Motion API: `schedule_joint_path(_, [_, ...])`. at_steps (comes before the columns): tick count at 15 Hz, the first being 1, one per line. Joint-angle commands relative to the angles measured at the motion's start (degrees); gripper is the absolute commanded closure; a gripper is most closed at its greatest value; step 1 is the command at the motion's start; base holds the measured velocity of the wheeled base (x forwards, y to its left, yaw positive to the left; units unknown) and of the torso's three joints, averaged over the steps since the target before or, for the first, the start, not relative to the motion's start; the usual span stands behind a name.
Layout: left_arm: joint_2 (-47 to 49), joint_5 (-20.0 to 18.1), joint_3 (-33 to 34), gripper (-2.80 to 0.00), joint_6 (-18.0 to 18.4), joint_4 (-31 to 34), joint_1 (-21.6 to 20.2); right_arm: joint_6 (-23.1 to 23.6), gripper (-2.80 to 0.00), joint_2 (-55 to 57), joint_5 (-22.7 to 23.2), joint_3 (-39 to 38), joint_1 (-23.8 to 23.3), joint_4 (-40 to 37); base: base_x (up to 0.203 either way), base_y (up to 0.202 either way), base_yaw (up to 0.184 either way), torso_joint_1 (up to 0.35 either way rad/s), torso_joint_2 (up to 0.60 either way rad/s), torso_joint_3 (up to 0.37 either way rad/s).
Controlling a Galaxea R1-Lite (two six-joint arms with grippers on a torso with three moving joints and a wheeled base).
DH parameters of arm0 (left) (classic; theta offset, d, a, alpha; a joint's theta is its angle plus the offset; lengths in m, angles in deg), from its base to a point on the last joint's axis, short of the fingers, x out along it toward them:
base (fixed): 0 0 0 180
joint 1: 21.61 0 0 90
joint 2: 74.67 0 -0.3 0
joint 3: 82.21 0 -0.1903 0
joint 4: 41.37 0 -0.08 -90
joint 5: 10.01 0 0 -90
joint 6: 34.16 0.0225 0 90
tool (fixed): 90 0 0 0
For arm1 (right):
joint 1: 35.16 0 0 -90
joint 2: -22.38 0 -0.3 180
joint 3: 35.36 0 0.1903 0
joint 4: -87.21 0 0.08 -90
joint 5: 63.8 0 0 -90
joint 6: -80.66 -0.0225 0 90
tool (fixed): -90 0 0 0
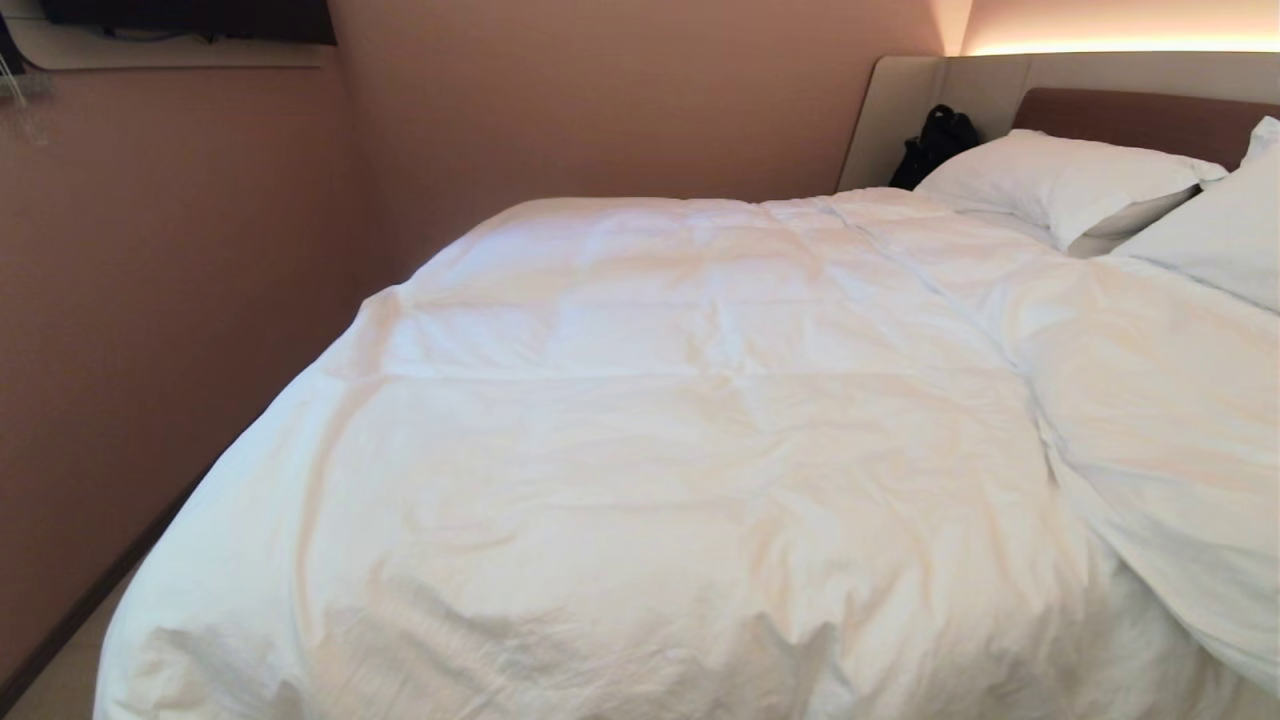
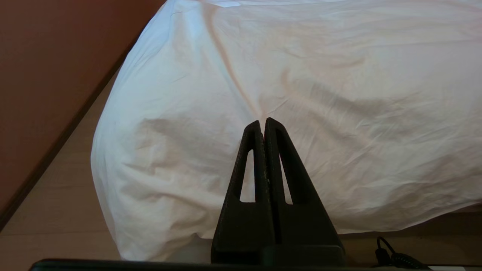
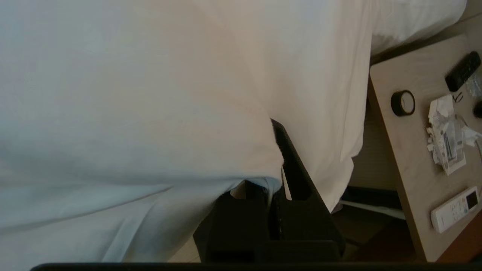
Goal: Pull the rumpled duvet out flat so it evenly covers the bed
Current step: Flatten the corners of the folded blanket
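Note:
The white duvet (image 1: 680, 420) lies spread over most of the bed (image 1: 1130, 120), wrinkled, with a thicker folded mass along its right side (image 1: 1180, 430). Neither arm shows in the head view. My left gripper (image 2: 263, 122) is shut and empty, held still in front of the duvet's foot corner (image 2: 150, 180). My right gripper (image 3: 271, 126) is shut on the duvet's side edge (image 3: 260, 180). The cloth (image 3: 131, 94) drapes over one finger and hides it, while the other finger (image 3: 295, 169) shows dark beside it.
Two white pillows (image 1: 1060, 180) rest at the headboard, with a black bag (image 1: 935, 145) beside them. A pink wall (image 1: 150, 350) runs close along the bed's left side. A bedside table (image 3: 410, 158) right of the bed holds a white remote (image 3: 453, 209), a tape roll (image 3: 403, 102) and papers (image 3: 446, 135).

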Motion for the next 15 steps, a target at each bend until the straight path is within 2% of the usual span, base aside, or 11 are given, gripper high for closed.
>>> schedule_joint_path(1, [-0.02,0.00,0.00,0.00,0.02,0.03,-0.02,1.24,0.00,3.19,0.74,0.19,-3.08,0.40,0.000,0.000,0.000,0.000,0.00,0.000])
schedule_joint_path(3, [-0.02,0.00,0.00,0.00,0.02,0.03,-0.02,1.58,0.00,4.76,1.31,0.80,-5.27,0.77,0.000,0.000,0.000,0.000,0.00,0.000])
schedule_joint_path(11, [-0.02,0.00,0.00,0.00,0.02,0.03,-0.02,2.39,0.00,9.94,10.83,4.80,-13.10,0.48,0.000,0.000,0.000,0.000,0.00,0.000])
schedule_joint_path(15, [-0.02,0.00,0.00,0.00,0.02,0.03,-0.02,2.72,0.00,12.86,11.62,7.75,-15.76,0.39,0.000,0.000,0.000,0.000,0.00,0.000])
